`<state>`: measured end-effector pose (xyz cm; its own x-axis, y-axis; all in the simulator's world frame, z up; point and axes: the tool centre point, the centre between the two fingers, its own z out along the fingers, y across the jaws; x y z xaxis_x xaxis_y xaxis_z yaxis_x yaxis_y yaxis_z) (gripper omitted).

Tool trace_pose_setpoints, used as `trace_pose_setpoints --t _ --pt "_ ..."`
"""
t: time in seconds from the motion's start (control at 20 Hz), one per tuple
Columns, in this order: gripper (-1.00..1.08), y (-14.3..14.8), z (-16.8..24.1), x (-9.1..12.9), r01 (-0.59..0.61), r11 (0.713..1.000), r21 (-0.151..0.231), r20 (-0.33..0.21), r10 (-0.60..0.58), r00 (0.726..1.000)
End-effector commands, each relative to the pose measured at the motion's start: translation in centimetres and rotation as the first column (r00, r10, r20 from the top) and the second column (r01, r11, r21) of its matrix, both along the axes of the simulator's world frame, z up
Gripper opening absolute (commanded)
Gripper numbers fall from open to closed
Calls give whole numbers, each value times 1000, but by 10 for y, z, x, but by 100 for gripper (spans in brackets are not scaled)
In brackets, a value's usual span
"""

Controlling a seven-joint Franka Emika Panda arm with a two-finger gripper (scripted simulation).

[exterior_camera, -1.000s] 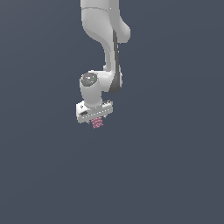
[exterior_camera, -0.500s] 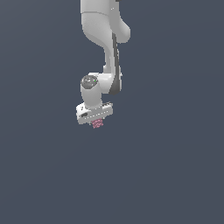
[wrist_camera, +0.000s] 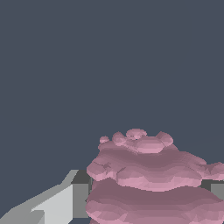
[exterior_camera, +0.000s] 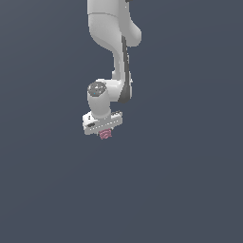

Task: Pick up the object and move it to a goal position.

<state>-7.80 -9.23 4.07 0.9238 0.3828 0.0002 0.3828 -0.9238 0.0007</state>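
Observation:
The object is a tiny pink-magenta bumpy blob, held just under the white gripper in the exterior view. The gripper hangs from the white arm, which comes down from the top of that view. In the wrist view the pink blob fills the near field, sitting between the grey fingers with one finger on each side. The gripper is shut on the blob. Most of the fingers are hidden behind the blob and the gripper body.
A plain dark grey-blue background surrounds the arm in both views. No other object, container, edge or goal marker shows.
The gripper, with the pink blob in it, has stayed in about the same place in the exterior view. The gripper has closed on the blob.

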Motion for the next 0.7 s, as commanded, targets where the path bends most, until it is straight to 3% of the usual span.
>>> trace_pose_setpoints --t 0.0,0.3,0.65 --pt "-100 1 1 3 0 1000 0 0 0 1000" --pt "-100 4 3 22 0 1000 0 0 0 1000" --pt "-100 11 9 59 0 1000 0 0 0 1000"
